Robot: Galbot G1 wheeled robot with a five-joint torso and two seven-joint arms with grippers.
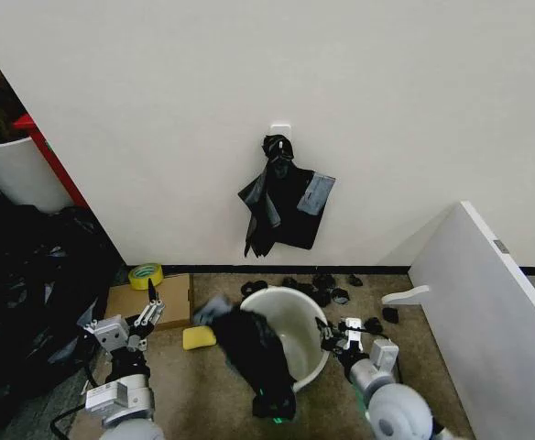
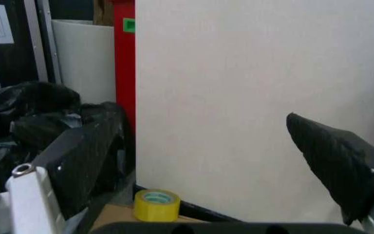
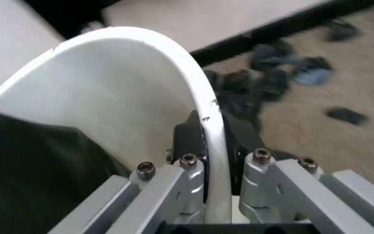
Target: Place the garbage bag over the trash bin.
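Note:
The white trash bin (image 1: 295,316) stands on the carpet near the wall. The black garbage bag (image 1: 254,353) hangs crumpled over its near-left rim and down the outside, with part of it inside the trash bin (image 3: 109,107) as a dark mass of garbage bag (image 3: 37,170). My right gripper (image 1: 333,335) is at the bin's right rim. In the right wrist view this gripper (image 3: 214,141) straddles the rim, one finger inside and one outside, shut on it. My left gripper (image 1: 145,316) is raised left of the bin and stands open (image 2: 206,156), holding nothing.
A knotted bunch of black bags (image 1: 281,197) hangs on the wall. A yellow tape roll (image 1: 146,274) sits on a cardboard box (image 1: 171,298), with a yellow sponge (image 1: 198,338) beside it. Black scraps (image 1: 322,284) litter the floor. A white board (image 1: 487,312) leans at right; black plastic heap (image 1: 20,293) at left.

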